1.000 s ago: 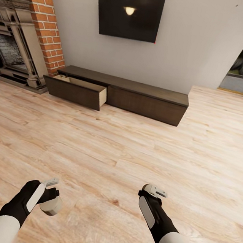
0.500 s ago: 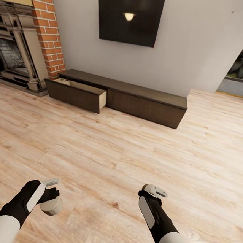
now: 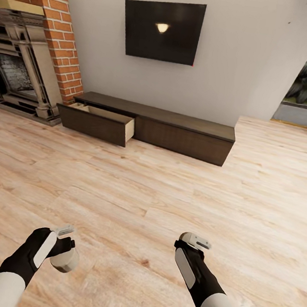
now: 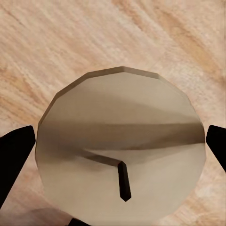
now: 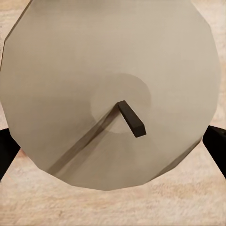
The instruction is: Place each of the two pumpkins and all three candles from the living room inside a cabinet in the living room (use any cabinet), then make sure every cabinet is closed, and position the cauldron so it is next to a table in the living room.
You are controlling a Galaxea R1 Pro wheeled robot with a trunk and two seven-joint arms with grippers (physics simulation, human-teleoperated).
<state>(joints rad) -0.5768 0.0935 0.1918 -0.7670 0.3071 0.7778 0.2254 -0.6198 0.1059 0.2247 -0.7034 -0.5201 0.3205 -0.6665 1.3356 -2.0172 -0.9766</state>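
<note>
The left gripper (image 3: 66,244) and the right gripper (image 5: 113,141) each clamp 1 candle (image 3: 65,259) (dark wick up). The far cabinet (image 3: 185,133) has 1 drawer (image 3: 102,120) open; contents unclear.

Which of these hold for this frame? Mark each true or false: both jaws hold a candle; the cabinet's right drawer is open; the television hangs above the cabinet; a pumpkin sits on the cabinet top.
1. Each gripper holds a squat beige wax candle. True: left candle and right candle sit between the jaws of the left gripper and right gripper.
2. The long dark brown wooden cabinet has its right drawer open. False: the left drawer is open.
3. The black wall television hangs above the cabinet. True.
4. A pumpkin sits on the cabinet top. False: nothing rests there.
</note>
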